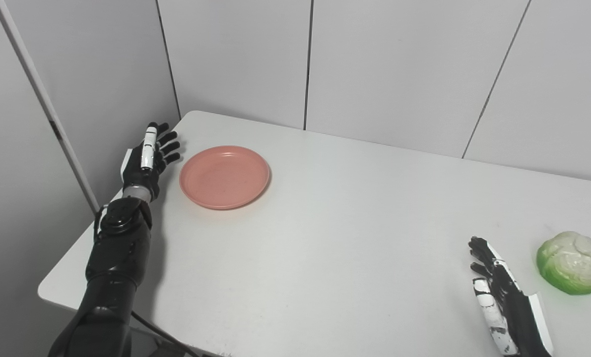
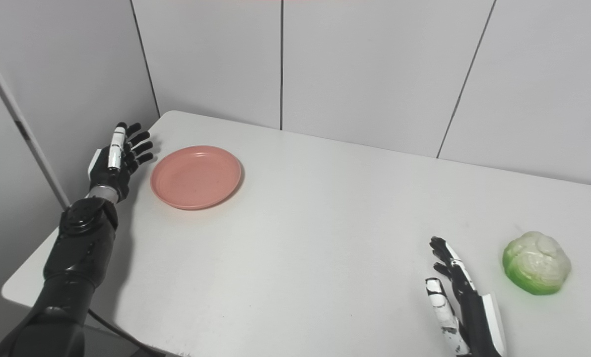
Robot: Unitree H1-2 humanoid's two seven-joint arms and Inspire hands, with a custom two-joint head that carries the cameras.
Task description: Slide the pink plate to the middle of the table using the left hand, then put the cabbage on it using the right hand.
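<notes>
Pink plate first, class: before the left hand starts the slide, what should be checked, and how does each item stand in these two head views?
1. Left hand open with fingers apart, holding nothing: ok.
2. Left hand beside the pink plate, on its outer side, ready to push inward: ok, though whether it touches the rim, cannot tell.
3. Pink plate lies flat with nothing on it: ok.
4. Table between plate and middle free of objects: ok.
5. Right hand open, apart from the cabbage and outside the slide path: ok.
6. Plate already at the middle: not ok, it sits near the far left corner.
</notes>
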